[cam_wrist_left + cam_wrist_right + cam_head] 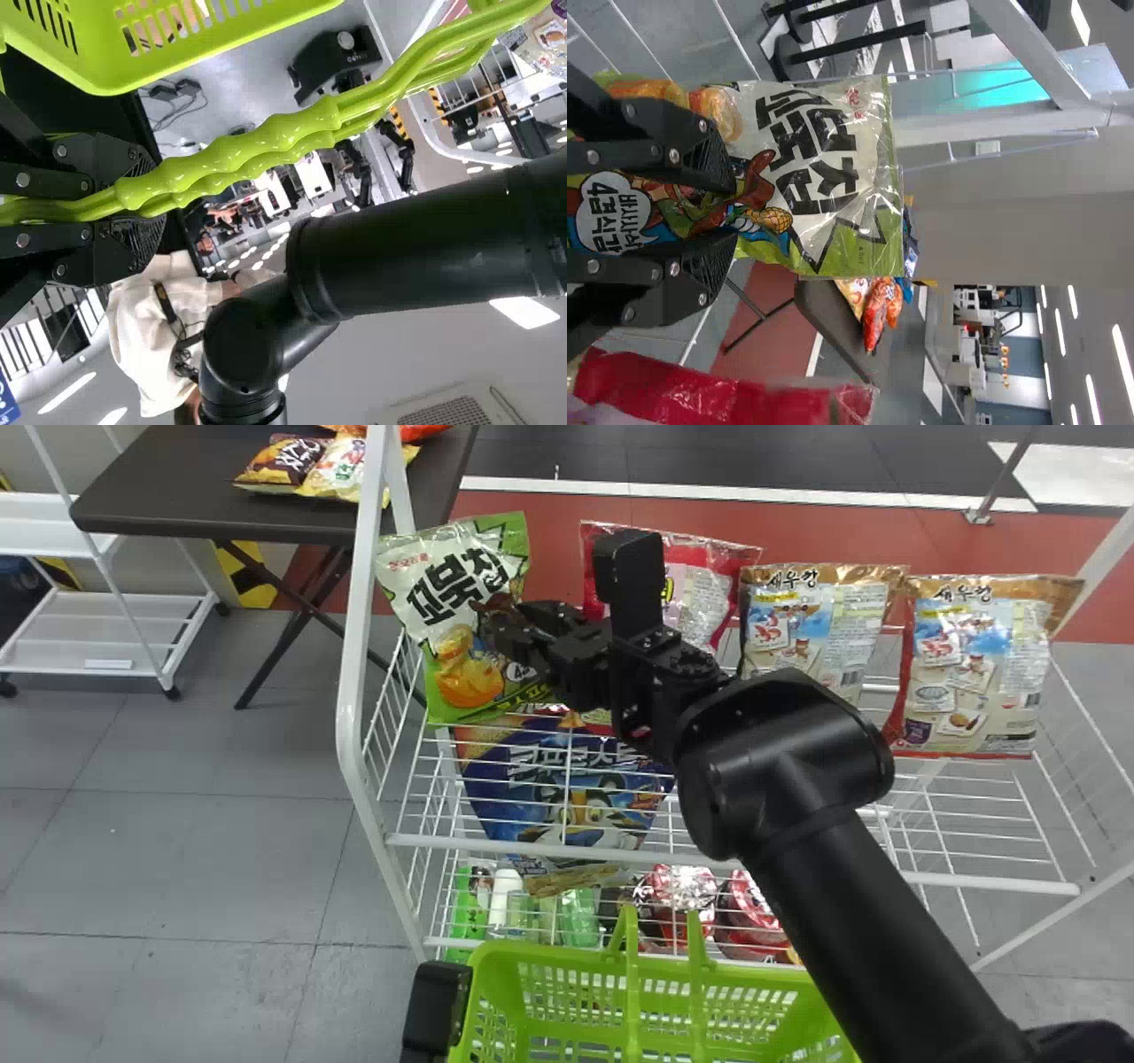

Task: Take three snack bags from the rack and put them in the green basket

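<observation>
My right gripper [524, 627] is at the lower right part of a green-and-white snack bag [454, 580], which leans at the rack's left end. In the right wrist view the right gripper [725, 212] stands open, its two fingers apart across the face of the green-and-white bag [833, 142]. At the bottom edge, part of my left gripper [436, 1005] shows beside the green basket [532, 954]. In the left wrist view the left gripper [133, 197] is shut on the handles of the green basket [97, 75].
A red-pink bag [709, 558] and two brown-topped bags [802, 615] stand to the right on the white wire rack [567, 852]. A blue bag [567, 779] and other goods are lower down. Behind left, a dark table [177, 478] holds more bags.
</observation>
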You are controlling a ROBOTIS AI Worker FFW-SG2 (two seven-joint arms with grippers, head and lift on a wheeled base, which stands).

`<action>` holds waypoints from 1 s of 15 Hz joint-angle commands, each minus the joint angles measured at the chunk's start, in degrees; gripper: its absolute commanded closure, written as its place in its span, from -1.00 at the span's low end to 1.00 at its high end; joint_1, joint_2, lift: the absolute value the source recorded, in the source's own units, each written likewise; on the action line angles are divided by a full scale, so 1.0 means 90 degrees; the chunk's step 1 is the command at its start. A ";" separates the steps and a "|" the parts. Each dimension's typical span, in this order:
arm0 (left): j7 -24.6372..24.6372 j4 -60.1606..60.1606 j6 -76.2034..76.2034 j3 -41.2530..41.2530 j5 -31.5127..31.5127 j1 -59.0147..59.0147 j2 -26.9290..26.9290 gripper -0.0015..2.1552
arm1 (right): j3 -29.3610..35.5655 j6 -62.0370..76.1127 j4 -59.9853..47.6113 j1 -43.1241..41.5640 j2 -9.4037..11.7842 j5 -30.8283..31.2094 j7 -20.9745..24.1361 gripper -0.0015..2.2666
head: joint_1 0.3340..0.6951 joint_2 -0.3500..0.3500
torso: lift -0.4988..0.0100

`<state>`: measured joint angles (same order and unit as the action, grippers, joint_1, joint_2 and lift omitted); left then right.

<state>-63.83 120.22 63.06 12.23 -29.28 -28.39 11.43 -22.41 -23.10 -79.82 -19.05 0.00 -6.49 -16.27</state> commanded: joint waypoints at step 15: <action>0.0139 0.0177 0.0001 0.0047 0.0118 -0.0097 -0.0108 0.27 | 0.2461 -0.2195 -0.7508 0.5330 0.1055 -0.1046 0.0636 0.93 | 1.00 -0.72 | 0.93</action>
<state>-62.56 121.79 63.23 12.84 -28.33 -29.22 10.90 -5.53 -42.81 -142.89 23.66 8.18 -12.93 -10.34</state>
